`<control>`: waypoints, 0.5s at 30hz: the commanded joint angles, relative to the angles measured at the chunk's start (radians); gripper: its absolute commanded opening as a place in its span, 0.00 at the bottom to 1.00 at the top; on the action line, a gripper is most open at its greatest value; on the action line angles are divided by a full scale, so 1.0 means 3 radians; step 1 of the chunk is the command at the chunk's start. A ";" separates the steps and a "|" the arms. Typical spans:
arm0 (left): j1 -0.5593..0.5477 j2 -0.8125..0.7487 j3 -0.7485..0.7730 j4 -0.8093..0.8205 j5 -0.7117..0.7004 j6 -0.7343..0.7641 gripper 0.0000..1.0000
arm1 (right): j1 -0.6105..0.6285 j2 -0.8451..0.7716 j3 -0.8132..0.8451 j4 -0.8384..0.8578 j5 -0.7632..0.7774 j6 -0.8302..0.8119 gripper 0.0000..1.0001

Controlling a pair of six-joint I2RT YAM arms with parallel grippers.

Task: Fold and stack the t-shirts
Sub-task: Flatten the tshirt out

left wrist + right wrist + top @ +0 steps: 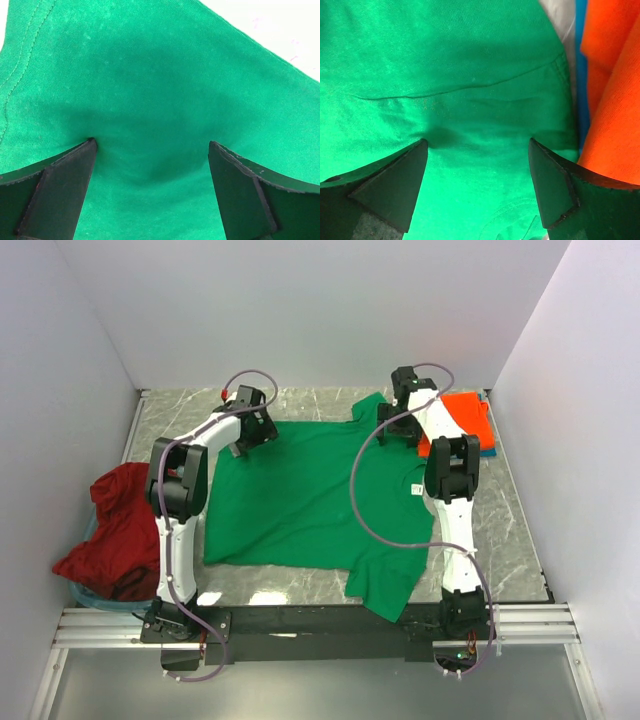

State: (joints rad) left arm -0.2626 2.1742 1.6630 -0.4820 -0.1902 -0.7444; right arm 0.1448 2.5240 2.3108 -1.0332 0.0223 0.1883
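Green t-shirt: spread flat, centre of worktop, one sleeve reaching over near edge.
Left tool: jaws wide, tips pressing cloth toward far-left corner, nothing held.
Right tool: jaws wide, tips on cloth near far edge, just beside orange-red t-shirt.
Orange-red t-shirt: folded on teal-blue t-shirt, far-right corner.
Dark red t-shirt: heaped, left edge.
Risks: shallow pinch lets cloth slip; uneven lift skews fold; right tool may snag folded stack.
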 commanded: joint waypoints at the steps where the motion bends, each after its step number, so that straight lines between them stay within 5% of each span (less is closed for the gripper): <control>1: 0.0042 0.0233 0.0157 -0.0142 0.0174 0.0058 1.00 | -0.0114 0.0095 0.0187 -0.0018 -0.0166 -0.0167 0.86; 10: 0.0114 0.0479 0.0663 -0.0269 0.0357 0.0155 0.99 | -0.0140 0.0121 0.0427 0.0299 -0.0248 -0.0372 0.88; 15: 0.0114 0.0184 0.0669 -0.0209 0.0394 0.0206 0.99 | -0.0074 -0.0226 0.0361 0.0289 -0.0269 -0.0474 0.88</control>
State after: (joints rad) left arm -0.2321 2.2765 1.8416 -0.5350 -0.1089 -0.7124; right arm 0.1047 2.5484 2.3951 -0.9699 -0.0509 0.0868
